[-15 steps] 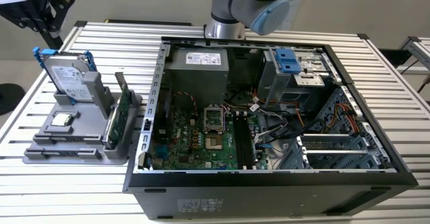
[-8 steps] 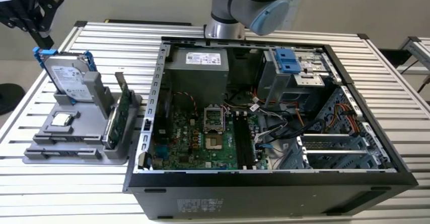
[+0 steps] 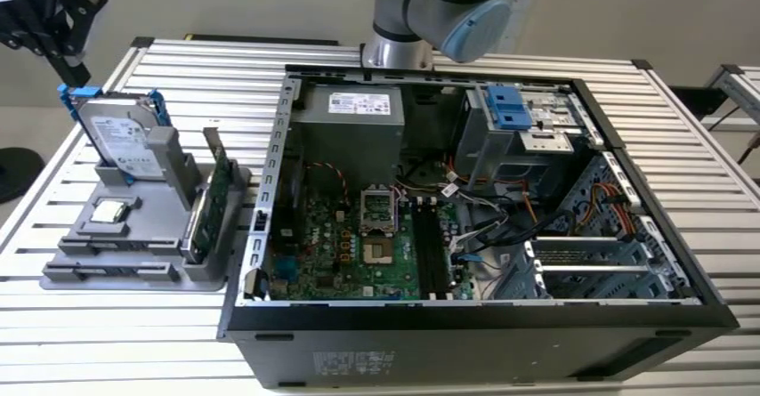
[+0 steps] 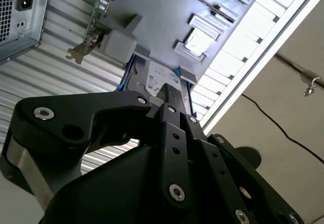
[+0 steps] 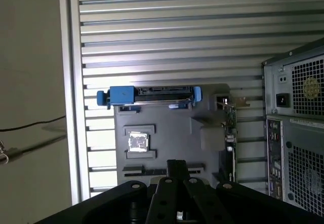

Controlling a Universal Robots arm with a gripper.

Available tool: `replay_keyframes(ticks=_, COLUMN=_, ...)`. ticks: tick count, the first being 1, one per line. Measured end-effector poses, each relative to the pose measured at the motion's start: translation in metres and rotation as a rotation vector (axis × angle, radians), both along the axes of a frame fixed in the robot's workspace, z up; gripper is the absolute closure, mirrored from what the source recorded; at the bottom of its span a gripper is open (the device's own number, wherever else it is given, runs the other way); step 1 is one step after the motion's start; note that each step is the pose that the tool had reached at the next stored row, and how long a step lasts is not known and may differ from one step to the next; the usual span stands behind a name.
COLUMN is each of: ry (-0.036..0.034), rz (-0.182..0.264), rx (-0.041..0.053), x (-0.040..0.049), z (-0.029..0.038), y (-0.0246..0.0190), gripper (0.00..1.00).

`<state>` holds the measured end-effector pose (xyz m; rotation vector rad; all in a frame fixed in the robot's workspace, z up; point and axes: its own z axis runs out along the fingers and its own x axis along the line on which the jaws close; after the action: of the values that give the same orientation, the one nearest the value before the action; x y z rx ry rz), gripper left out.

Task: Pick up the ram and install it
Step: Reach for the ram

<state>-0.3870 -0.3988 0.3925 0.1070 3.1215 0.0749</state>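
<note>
Task barely begun, by the look of it: neither pick nor install is done.

Ram [image 3: 199,227] stands on edge in the grey holder [image 3: 84,276] on the table [image 3: 107,343], at the exterior view's left. It's along the holder's front edge, near the taller card [image 3: 216,160]. HDD [image 3: 125,142] w/ blue rails stands at the holder's far end, and the CPU [image 3: 110,211] lies flat between HDD and front edge. All look seated, none lifted.

Pincer [image 5: 177,166] hangs well above the holder, looking down on it. In the exterior view it's up in the left corner, past the HDD, well apart from the ram and touching nothing. Its fingers are together, as both wrist views show. Nothing reads as clamped in it.

Case lies open on its side, mobo [image 3: 320,254] exposed. The long black slots [image 3: 430,254] beside the CPU socket look vacant, though that's a judgement and cables crowd that side.

Left to do, as I judge it: the whole job, i.e. getting onto the ram, lifting it clear of the holder and card, carrying it to the case and seating it in a slot.
</note>
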Motion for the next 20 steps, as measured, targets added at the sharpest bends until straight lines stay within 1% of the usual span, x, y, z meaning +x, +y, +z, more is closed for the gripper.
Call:
replay_keyframes(ticks=5, ry=0.0001, rz=0.0, rx=0.0, x=-0.004, z=0.0, y=-0.0019, gripper=1.0)
replay_keyframes(ticks=9, ry=0.0001, rz=0.0, rx=0.0, x=-0.0062, z=0.0, y=-0.0056, gripper=1.0)
replay_keyframes(ticks=20, ry=0.0001, rz=0.0, rx=0.0, x=-0.0065, z=-0.0001, y=-0.0162, gripper=1.0)
